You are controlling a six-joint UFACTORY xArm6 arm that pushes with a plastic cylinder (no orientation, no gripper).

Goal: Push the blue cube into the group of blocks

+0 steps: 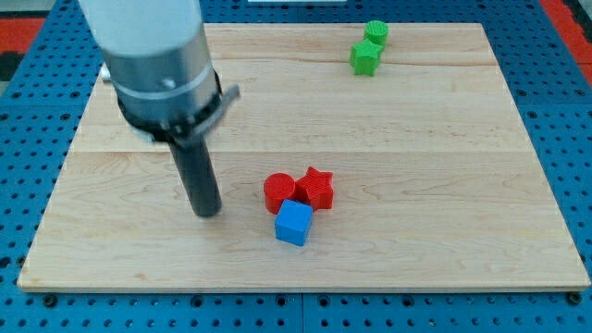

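The blue cube [294,223] lies on the wooden board, low and near the middle. It touches a red cylinder [278,192] above it and to the left, and a red star-shaped block [316,188] above it and to the right. The two red blocks touch each other. My tip [207,212] rests on the board to the left of this cluster, roughly 75 pixels left of the blue cube, apart from every block. The thick grey arm body rises from it toward the view's top left.
A green star-shaped block [365,57] and a green cylinder [376,33] sit together near the board's top edge, right of centre. The wooden board [481,185] lies on a blue perforated table; its bottom edge runs close below the blue cube.
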